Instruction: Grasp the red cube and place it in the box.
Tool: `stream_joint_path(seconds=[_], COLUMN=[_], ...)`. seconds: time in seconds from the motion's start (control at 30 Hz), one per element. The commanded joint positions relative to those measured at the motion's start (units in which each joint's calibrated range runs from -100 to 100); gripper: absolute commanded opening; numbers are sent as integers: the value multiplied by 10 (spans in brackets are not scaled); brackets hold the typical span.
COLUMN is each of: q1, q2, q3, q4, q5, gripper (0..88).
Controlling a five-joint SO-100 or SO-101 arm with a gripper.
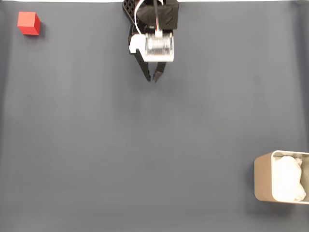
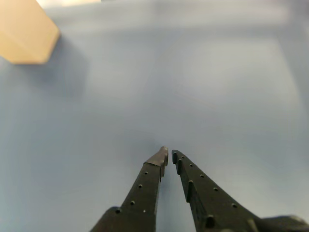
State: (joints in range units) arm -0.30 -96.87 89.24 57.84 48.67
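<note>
Claw [image 1: 153, 79] at the top middle of the fixed view, tips pointing down the frame and nearly together, nothing between them. Same in the wrist view: two dark perforated fingers [image 2: 145, 186] converging to a sliver of a gap, claw [image 2: 169, 155] empty over bare blue-grey mat [image 2: 203, 87].

Next out, cube [image 1: 28, 23]: far to the left of the claw in the fixed view, slightly higher in the frame, resting on the mat near the top left corner, well apart from the claw. No long axis to speak of, being a cube; faces roughly square to the frame edges, as far as can be judged.

Farthest, box [image 1: 263, 181]: bottom right corner of the fixed view, partly cut by the edge, white lining [image 1: 288, 180] inside, well apart from both claw and cube. In the wrist view, a beige corner of the box [image 2: 24, 34] at upper left.

Likely step in hand: reach not yet begun. Coming move probably a wide swing to the frame's left, away from the box, with the jaws needing to open before closing on the cube. Cube and box on opposite corners, so a long carry afterwards.
</note>
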Motion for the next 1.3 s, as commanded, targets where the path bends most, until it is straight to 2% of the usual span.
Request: stream_joint_path(seconds=[0.0, 0.13, 0.27, 0.4, 0.93, 1.27], q1=[-6, 3, 4, 2, 11, 82], q2=[55, 158, 280, 369, 503, 525], q3=[-164, -344, -514, -621, -765, -794], q4=[-23, 11, 94, 137, 152, 174], q5=[8, 14, 22, 22, 26, 33], gripper=[0, 0, 0, 0, 0, 0])
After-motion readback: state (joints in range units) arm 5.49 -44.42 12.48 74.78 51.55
